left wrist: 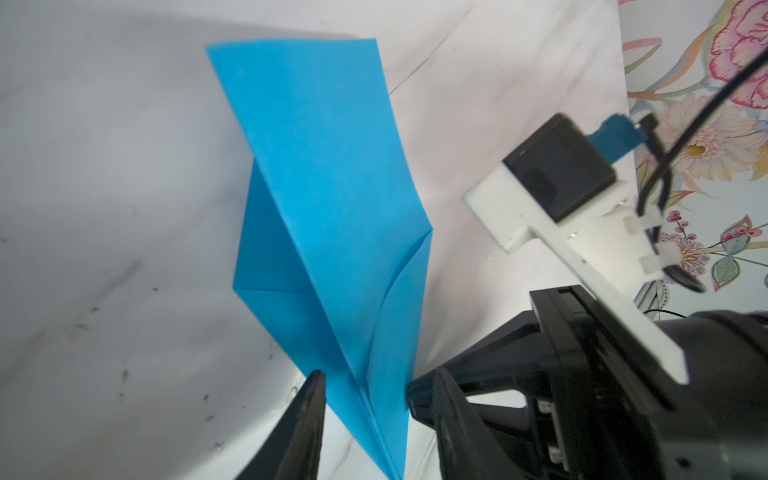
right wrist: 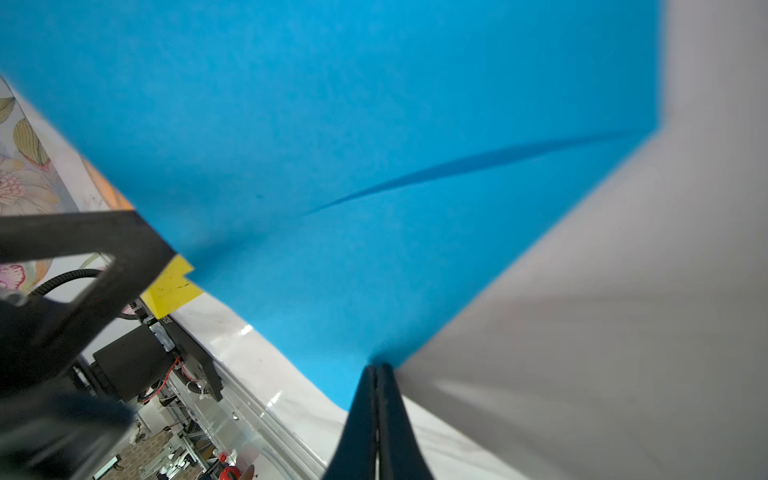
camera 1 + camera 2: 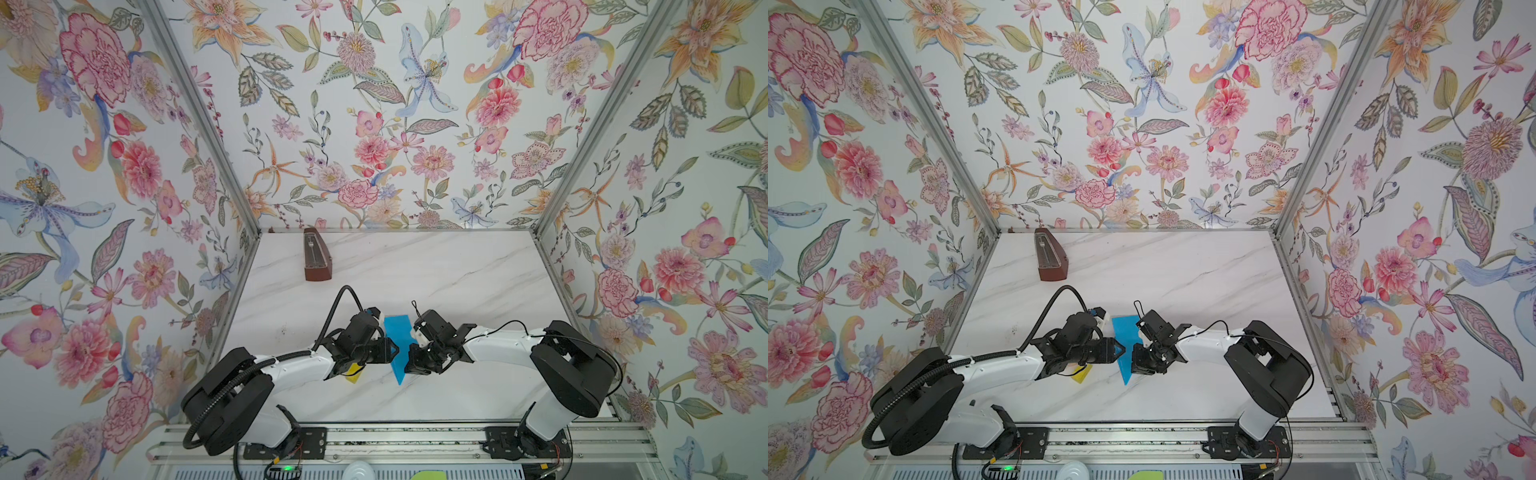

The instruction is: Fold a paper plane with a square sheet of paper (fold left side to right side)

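- Right pincer (image 2: 376, 368) has its jaws pressed together on an edge of the blue paper (image 1: 332, 187) and holds that side up off the desk (image 3: 457, 282).
- Left pincer (image 3: 392, 348) has its jaws partly apart. The paper's narrow end runs between them, and nothing looks clamped.
- The paper is already creased to a pointed shape. It sits at the desk's middle front, between the two pincers.
- The step looks like carrying one side over onto the other.
- To do it well, the left pincer probably needs to pin the paper near the long crease.
- The right one should then swing its edge across low and meet the far edge squarely before pressing.
- A slack pin would likely let the thin sheet slide.
- In both top views the arms cover much of the paper, so the grip spot is unseen.
- The right wrist view is blurred, and the number of layers pinched cannot be told.
- The paper's point is cut off in the left wrist view.
- The yellow block (image 3: 353, 372) is mostly under the left arm.
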Available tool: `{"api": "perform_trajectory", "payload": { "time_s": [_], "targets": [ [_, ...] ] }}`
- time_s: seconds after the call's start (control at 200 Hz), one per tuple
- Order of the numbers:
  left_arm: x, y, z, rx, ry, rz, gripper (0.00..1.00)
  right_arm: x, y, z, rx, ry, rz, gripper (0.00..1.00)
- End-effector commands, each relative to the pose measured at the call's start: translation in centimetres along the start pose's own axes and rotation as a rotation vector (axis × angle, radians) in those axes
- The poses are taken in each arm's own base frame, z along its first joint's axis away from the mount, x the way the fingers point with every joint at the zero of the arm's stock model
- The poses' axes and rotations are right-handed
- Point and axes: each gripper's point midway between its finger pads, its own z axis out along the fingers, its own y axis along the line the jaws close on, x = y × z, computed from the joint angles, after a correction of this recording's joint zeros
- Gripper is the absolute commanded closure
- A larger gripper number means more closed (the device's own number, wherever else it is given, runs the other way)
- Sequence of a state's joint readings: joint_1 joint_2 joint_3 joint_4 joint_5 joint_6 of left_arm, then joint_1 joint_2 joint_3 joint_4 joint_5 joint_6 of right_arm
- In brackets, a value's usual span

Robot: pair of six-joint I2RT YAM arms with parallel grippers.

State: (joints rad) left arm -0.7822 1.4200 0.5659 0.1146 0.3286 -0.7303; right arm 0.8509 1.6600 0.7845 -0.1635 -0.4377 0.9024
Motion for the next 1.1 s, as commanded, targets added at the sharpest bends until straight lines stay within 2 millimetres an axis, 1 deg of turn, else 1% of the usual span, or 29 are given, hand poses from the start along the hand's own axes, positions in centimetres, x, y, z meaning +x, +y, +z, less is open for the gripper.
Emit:
{"api": "perform_trajectory", "payload": {
  "time_s": [0.0,0.055,0.12,0.2,0.25,0.375,0.505,0.726,0.891,0.996,1.096],
  "targets": [
    [0.6,0.8,0.4,-0.06,0.036,0.014,0.56,-0.2,0.3,0.2,-0.004,0.0,0.007,0.94],
    [0.7,0.9,0.5,-0.063,0.041,0.014,0.57,-0.1,0.3,0.3,0.001,0.003,0.01,0.94],
    [0.8,0.5,0.7,-0.042,0.044,0.018,0.59,-0.1,0.1,0.3,0.006,0.007,0.012,0.94],
    [0.8,0.4,1.0,-0.035,0.045,0.016,0.63,-0.1,0.2,0.3,0.005,0.007,0.011,0.94],
    [0.8,0.4,1.0,-0.037,0.044,0.016,0.67,-0.1,0.2,0.3,0.005,0.007,0.011,0.94],
    [0.7,1.0,1.0,-0.06,0.034,0.012,0.76,-0.1,0.2,0.3,0.005,0.004,0.012,0.94],
    [0.9,1.4,1.1,-0.076,0.031,0.013,0.81,0.1,0.1,0.4,0.009,0.008,0.012,0.94],
    [0.7,1.4,1.3,-0.074,0.02,0.015,0.91,0.1,0.2,0.3,0.007,0.008,0.012,0.94],
    [0.9,1.6,1.6,-0.072,0.029,0.014,0.96,0.0,0.3,-0.2,0.008,-0.004,0.01,0.94],
    [1.0,1.7,1.8,-0.072,0.03,0.011,0.99,-0.3,0.2,-0.9,0.008,-0.02,0.01,0.94],
    [1.1,1.6,2.0,-0.056,0.031,0.01,1.0,-0.9,-0.2,-1.8,0.003,-0.048,0.025,0.89]
  ]
}}
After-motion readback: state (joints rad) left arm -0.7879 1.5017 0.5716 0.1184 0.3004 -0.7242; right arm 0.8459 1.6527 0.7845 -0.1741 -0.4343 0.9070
